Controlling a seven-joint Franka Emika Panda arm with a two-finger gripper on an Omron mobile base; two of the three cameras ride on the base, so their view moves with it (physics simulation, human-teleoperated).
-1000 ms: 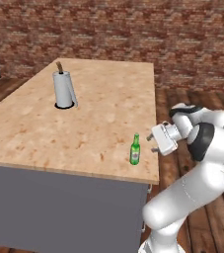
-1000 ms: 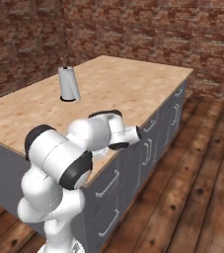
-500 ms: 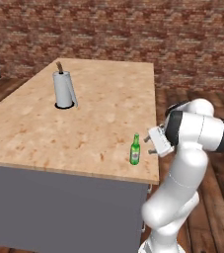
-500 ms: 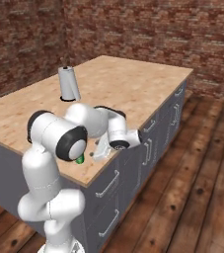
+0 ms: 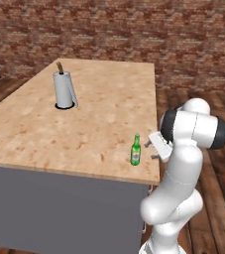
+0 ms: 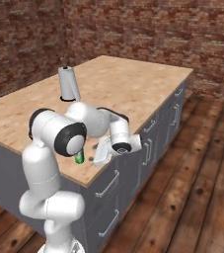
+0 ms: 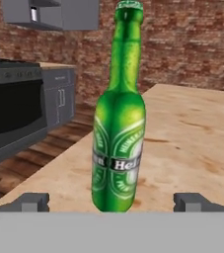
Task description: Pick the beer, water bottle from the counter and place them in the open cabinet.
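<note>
The beer [image 5: 136, 150] is a slim green bottle with a pale label, standing upright near the counter's [image 5: 84, 129] front right corner. My gripper [image 5: 150, 150] is level with it just to its right, open, jaws facing the bottle. In the hand view the beer [image 7: 118, 143] stands close and centred between the two fingertips of the gripper [image 7: 112, 202], with a clear gap on each side. From the right, my arm hides most of the beer [image 6: 79, 158]. Far off, a small silver-grey cylinder, seemingly the water bottle [image 7: 33, 14], stands in the open cabinet [image 7: 54, 20].
A grey paper-towel roll [image 5: 63, 89] stands on the counter's far left side, well away from the arm. Grey drawers [image 6: 158, 143] line the counter's side above a wooden floor. A dark oven [image 7: 15, 113] with grey base cabinets sits beyond the counter under the wall cabinet.
The arm has swung its elbow upward and brought the hand lower and nearer to the beer. The jaws stay open and the beer has not moved.
</note>
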